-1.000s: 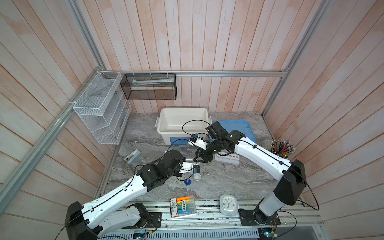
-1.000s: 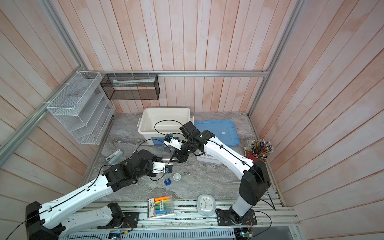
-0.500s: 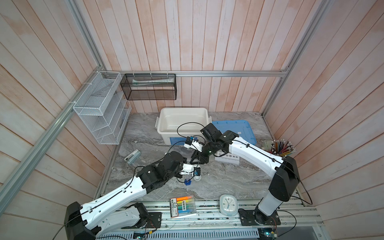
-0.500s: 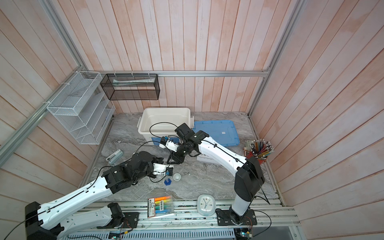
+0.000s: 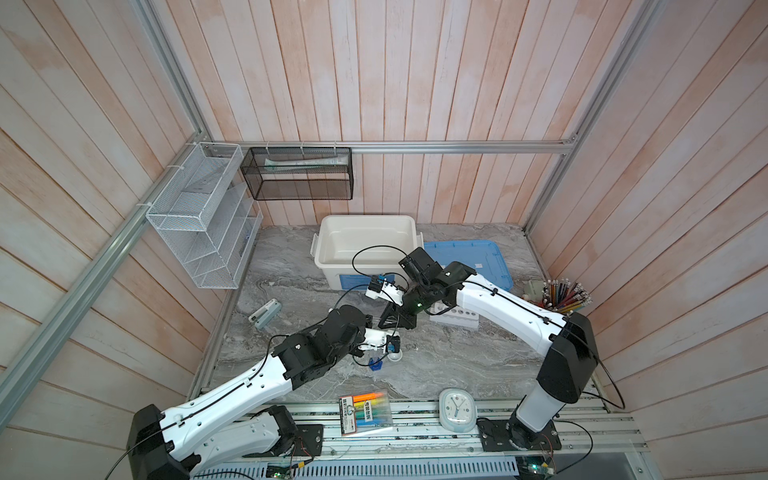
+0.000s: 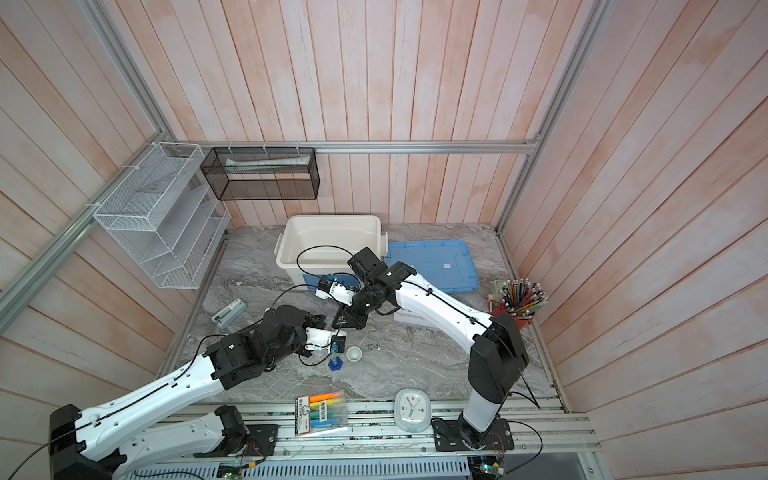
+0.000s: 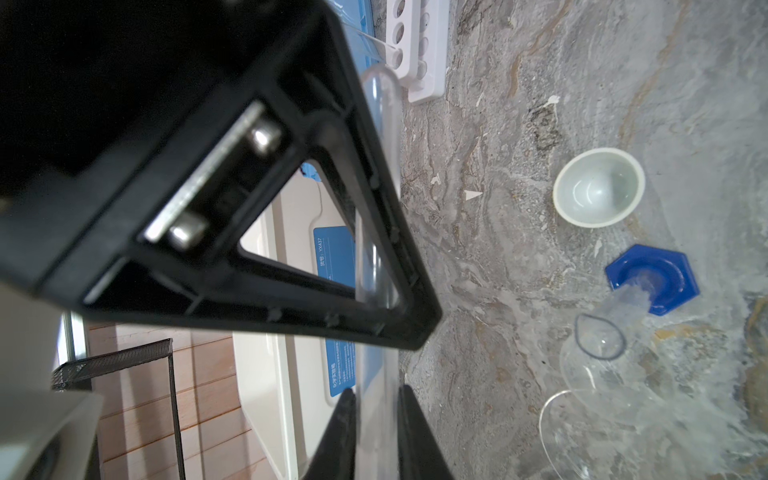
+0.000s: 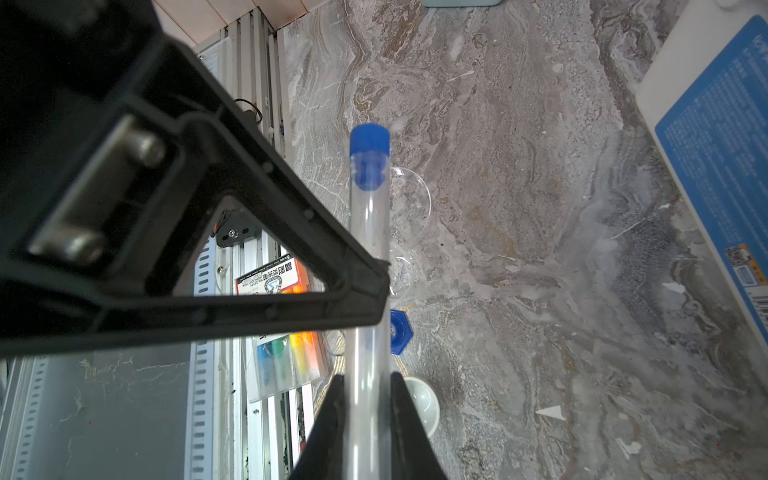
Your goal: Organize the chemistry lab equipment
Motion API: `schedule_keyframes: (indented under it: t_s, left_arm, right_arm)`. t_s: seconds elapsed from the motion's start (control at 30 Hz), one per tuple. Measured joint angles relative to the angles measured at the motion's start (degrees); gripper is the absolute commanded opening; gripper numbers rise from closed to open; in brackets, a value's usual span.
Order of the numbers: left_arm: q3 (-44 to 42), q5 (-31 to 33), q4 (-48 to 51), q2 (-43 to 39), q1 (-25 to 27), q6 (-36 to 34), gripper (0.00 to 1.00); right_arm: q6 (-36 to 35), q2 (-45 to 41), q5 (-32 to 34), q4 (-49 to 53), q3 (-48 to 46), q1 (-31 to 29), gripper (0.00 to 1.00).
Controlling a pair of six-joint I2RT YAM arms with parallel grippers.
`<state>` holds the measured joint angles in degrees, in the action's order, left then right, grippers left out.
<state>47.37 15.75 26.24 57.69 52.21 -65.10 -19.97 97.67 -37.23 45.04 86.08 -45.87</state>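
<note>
Wrist views: my right fingers (image 8: pixel 328 440) and left fingers (image 7: pixel 332 444) pinch one blue-capped clear tube (image 8: pixel 369 232); probable handover, left releases next.

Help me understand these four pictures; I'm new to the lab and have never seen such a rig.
Two robot arms work over a marble table. Two pictures come from one overhead camera pair; the other two from cameras on the arms' wrists. On the table: a white bin, blue lid, white six-hole rack, tiny white bowl, blue-based cylinder, cup of pencils; a clock and a marker pack lie at the near edge. The left gripper and right gripper both appear closed on one blue-capped tube, held between them.
</note>
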Motion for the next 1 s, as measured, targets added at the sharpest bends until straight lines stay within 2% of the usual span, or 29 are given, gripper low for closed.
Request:
schedule_keyframes:
  t_s: [0.07, 0.17, 0.23, 0.37, 0.47, 0.57, 0.77, 0.9, 1.0]
  left_arm:
    - [-0.35, 0.0, -0.39, -0.13, 0.0, -0.5, 0.33]
    - [-1.01, 0.24, -1.2, -0.35, 0.09, -0.63, 0.57]
    - [-1.64, 0.59, -1.92, -0.61, 0.11, -0.81, 0.66]
    - [-2.32, 0.81, -3.65, -0.92, -0.13, 0.46, 0.71]
    - [-2.34, -0.61, -5.7, -1.7, -2.54, 4.33, 0.73]
    - [-2.27, -3.58, -8.81, -3.52, -7.32, 12.44, 0.73]
    - [-0.02, -9.77, -17.03, -3.89, -15.17, 35.15, 0.73]
    - [0.11, -18.21, -24.3, -3.06, -21.16, 51.93, 0.73]
    - [0.11, -27.23, -30.29, -1.33, -25.64, 63.82, 0.73]
  right_arm:
    - [0.02, 0.0, -0.09, -0.09, 0.0, 0.0, 0.01]
    - [0.22, 0.0, -0.13, -0.63, 0.0, 0.0, 0.0]
    - [0.44, 0.0, 0.11, -1.53, -0.02, 0.0, 0.0]
    - [1.62, -0.7, 1.42, -5.09, -1.29, 0.07, 0.0]
    - [3.13, -2.69, 3.91, -8.44, -3.91, 0.5, 0.0]
    - [5.42, -6.38, 7.32, -13.22, -7.85, 1.64, 0.02]
    - [9.94, -17.0, 14.36, -25.62, -18.01, 4.07, 0.01]
    - [12.31, -21.84, 17.55, -33.53, -22.8, 4.35, 0.01]
    - [13.86, -23.82, 18.95, -39.39, -26.16, 4.39, 0.01]
